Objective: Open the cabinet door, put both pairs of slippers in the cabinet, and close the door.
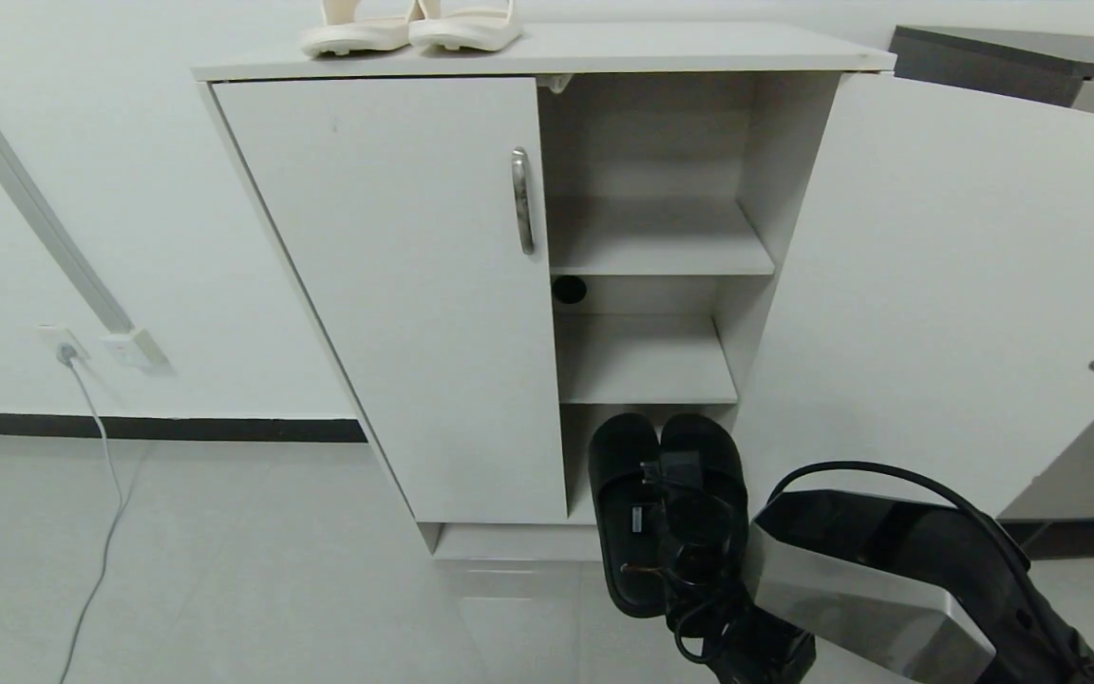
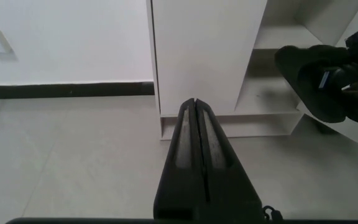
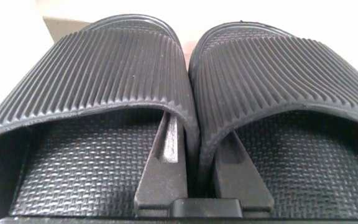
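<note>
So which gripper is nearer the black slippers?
Right. The right gripper grips the black slippers by the cabinet; the left gripper hangs shut, apart from them, over the floor.

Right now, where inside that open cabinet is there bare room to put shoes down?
The upper shelf and the middle shelf are bare, bordered by the closed left door and the cabinet's right wall. The bottom compartment is bare too; the right gripper holds the black slippers at its mouth.
</note>
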